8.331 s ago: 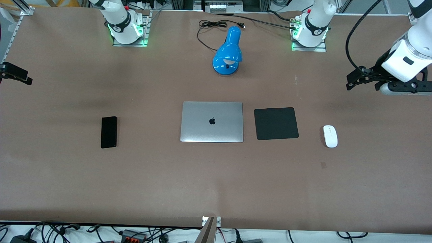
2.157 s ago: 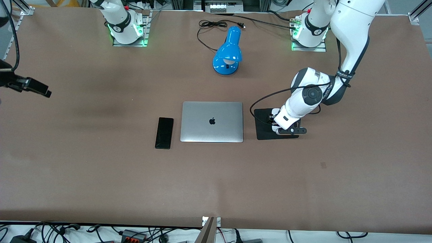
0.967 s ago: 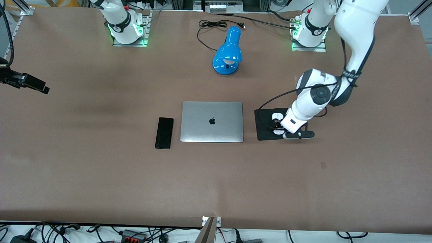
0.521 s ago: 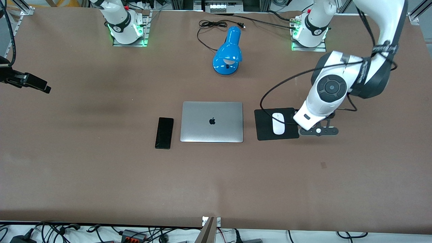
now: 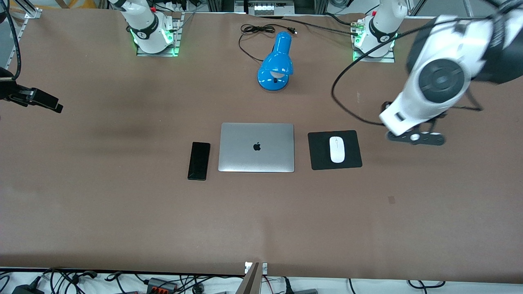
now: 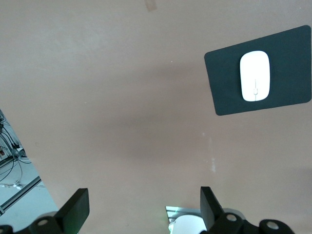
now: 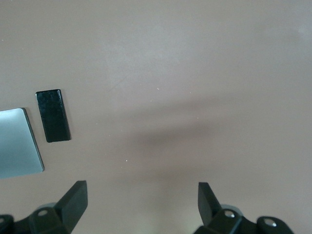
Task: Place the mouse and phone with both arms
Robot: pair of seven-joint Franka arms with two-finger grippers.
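Observation:
The white mouse (image 5: 337,149) lies on the black square pad (image 5: 316,161), beside the closed silver laptop (image 5: 256,147) toward the left arm's end. The black phone (image 5: 199,160) lies flat beside the laptop toward the right arm's end. My left gripper (image 5: 414,138) is open and empty, up over bare table beside the pad. Its wrist view shows the mouse (image 6: 255,76) on the pad (image 6: 224,87) and its own gripper (image 6: 144,204). My right gripper (image 5: 53,107) waits open and empty over the table's right-arm end. Its wrist view (image 7: 141,200) shows the phone (image 7: 53,116) and a laptop corner (image 7: 17,141).
A blue desk lamp (image 5: 276,65) lies with its black cord (image 5: 253,32) between the arm bases, farther from the front camera than the laptop. Cables run along the table's near edge (image 5: 163,281).
The left gripper has let go of the mouse on the pad, then risen and swung away toward the left arm's end. The phone went beside the laptop earlier. The right arm has barely moved.

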